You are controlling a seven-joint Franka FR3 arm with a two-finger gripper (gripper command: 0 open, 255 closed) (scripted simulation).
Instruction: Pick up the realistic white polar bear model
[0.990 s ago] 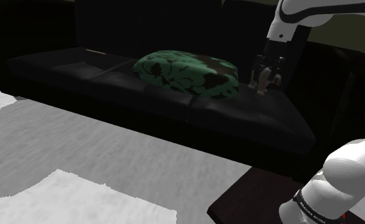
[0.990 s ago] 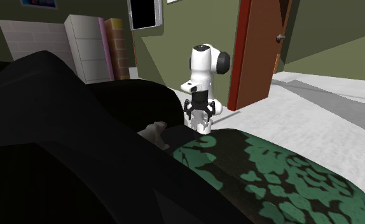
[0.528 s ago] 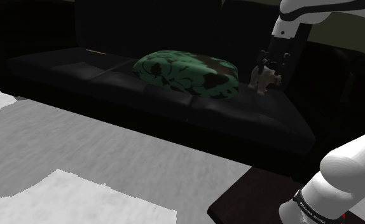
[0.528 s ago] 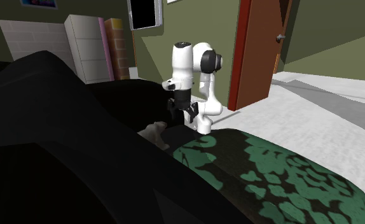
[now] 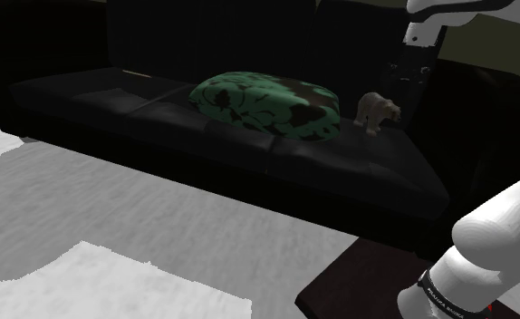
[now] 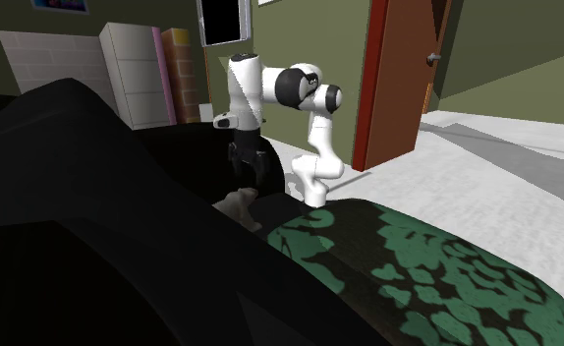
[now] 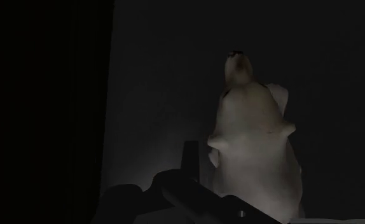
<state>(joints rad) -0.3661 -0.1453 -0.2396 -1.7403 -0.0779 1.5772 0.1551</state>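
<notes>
The pale polar bear (image 5: pixel 377 111) is standing on the black sofa (image 5: pixel 140 113) just beneath the hand (image 6: pixel 250 173), spread or pressed together I cannot tell, and it is looking light, rigid and slick, so I am favouring a pinch across its flanks.

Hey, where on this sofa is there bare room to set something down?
The sofa seat left of the green cushion in the shoulder view is bare, as is the front strip before it. Right of the cushion is crowded: the polar bear stands there with the robot arm close by.
</notes>
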